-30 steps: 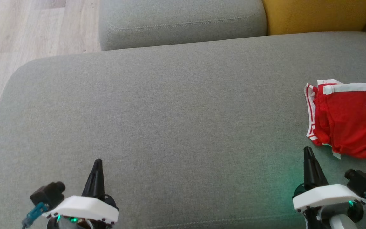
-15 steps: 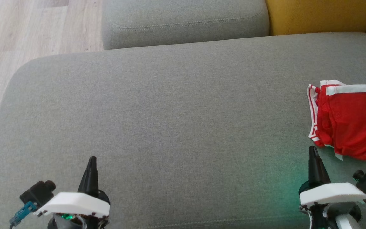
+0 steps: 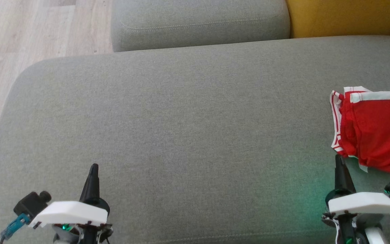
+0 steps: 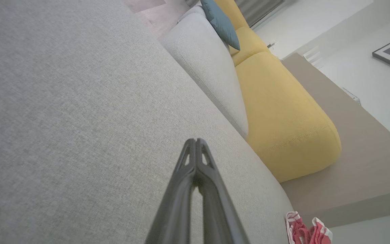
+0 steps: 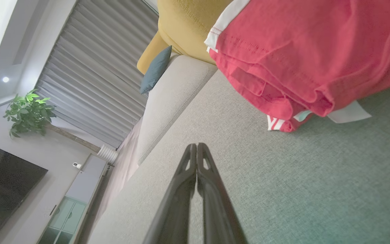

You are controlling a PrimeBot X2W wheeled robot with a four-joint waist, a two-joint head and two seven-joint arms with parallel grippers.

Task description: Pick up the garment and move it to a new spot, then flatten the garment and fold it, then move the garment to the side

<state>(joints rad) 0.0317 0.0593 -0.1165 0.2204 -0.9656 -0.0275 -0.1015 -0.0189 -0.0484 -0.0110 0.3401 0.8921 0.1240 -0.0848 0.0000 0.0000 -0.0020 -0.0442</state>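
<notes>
While both hands wait low at the near edge of the sofa seat, the garment lies far out on the right side of that seat, partly cut off by the head view's edge. It's red with white trim, bundled in layers, compact rather than spread out. That reads as folded, if loosely, with a white tag poking out at its near edge. Now the left hand: fingers pressed together, empty, well apart from the cloth. And the right hand: likewise pressed together, holding nothing, its tip near the garment's near corner but not touching, with grey fabric between them in the right wrist view. My call: pick-up, flatten and fold look done, the garment looks parked at the side, and little is left beyond tidying that loose fold
</notes>
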